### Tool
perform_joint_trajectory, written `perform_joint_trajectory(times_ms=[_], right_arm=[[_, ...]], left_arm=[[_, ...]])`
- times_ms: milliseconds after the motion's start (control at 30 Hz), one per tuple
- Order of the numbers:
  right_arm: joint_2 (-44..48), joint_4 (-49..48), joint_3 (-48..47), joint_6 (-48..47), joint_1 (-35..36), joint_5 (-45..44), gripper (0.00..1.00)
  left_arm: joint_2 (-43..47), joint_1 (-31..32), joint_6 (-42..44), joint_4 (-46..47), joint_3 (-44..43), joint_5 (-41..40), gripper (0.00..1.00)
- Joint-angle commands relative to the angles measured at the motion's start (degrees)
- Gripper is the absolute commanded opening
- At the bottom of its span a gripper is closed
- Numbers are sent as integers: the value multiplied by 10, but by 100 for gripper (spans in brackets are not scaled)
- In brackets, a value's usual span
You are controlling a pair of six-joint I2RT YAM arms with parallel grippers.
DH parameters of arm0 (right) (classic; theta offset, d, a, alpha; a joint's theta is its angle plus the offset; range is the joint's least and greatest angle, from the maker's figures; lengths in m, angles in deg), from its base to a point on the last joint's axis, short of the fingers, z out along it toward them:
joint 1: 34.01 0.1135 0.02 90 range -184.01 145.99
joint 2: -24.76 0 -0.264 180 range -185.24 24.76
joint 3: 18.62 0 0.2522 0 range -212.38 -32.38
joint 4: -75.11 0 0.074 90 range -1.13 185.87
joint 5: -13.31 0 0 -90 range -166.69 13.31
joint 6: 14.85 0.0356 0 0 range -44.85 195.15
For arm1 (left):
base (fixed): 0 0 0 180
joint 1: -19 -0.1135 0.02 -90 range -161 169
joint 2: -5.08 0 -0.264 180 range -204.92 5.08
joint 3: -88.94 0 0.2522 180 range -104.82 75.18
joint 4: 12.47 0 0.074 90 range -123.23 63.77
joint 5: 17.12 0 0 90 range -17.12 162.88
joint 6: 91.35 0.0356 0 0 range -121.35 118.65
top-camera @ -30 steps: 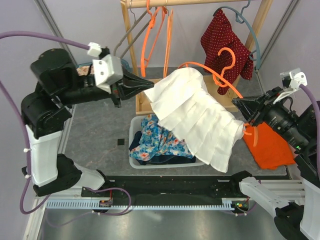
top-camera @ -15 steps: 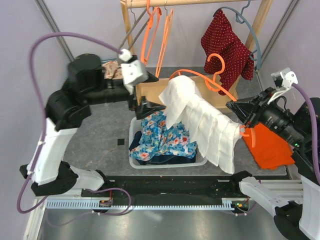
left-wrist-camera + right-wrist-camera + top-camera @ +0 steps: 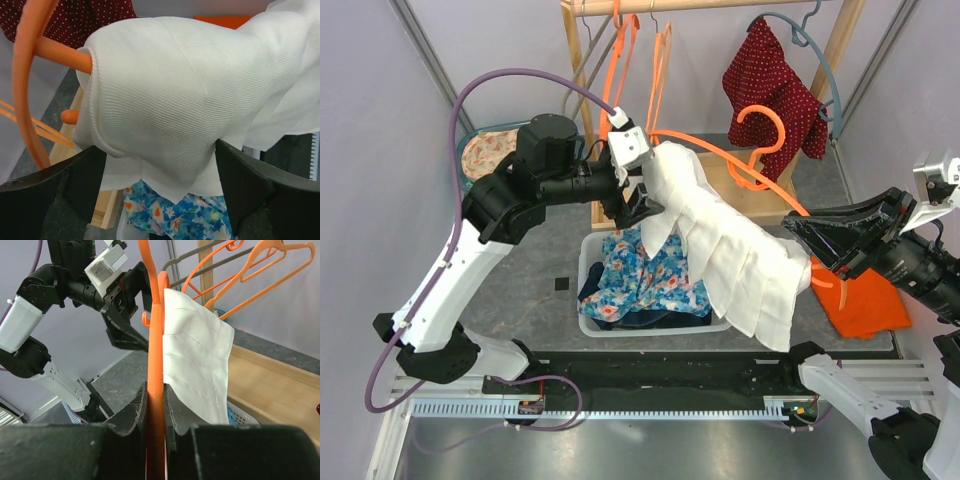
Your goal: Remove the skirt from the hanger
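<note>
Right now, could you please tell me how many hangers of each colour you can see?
Orange hangers: 3
Grey hanger: 1
Blue-grey hanger: 1
Total: 5

This is a robotics lab test cell set up as a laundry corner. Plain lilac wall panels [image 3: 380, 150] and metal frame posts [image 3: 425, 45] enclose a grey table [image 3: 520, 250]. Cabled robot arms [image 3: 445, 280] are mounted on an aluminium rail [image 3: 460, 408] at the near edge. A wooden clothes rack [image 3: 720, 5] stands at the far side, with a white laundry basket [image 3: 640, 329] mid-table.
</note>
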Motion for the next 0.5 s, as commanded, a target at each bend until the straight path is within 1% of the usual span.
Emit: perform_joint_trajectory(times_ms=[0, 33, 100, 167, 267, 300, 367, 400, 467], right_arm=[[8, -79, -14, 25, 1, 31, 0], [9, -79, -12, 25, 1, 31, 0], [12, -74, -6, 19, 0, 23, 0], [12, -62, 3, 15, 1, 5, 0], [9, -40, 20, -1, 0, -30, 0], [7, -32, 23, -6, 0, -64, 0], [1, -14, 40, -20, 0, -106, 0], [-2, -8, 46, -26, 0, -151, 0], [-9, 7, 63, -34, 1, -200, 0]], left_arm=[[-11, 0, 19, 7, -33, 99, 39], [-21, -1, 13, -4, -50, 105, 2], [-21, -1, 17, -6, -64, 140, 2], [-21, -1, 15, -13, -85, 146, 2], [-26, -1, 23, -31, -164, 149, 2], [-29, -1, 26, -36, -228, 151, 2], [-40, -1, 23, -42, -299, 146, 2], [-47, -2, 20, -42, -370, 142, 2], [-58, -11, 12, -40, -437, 135, 2]])
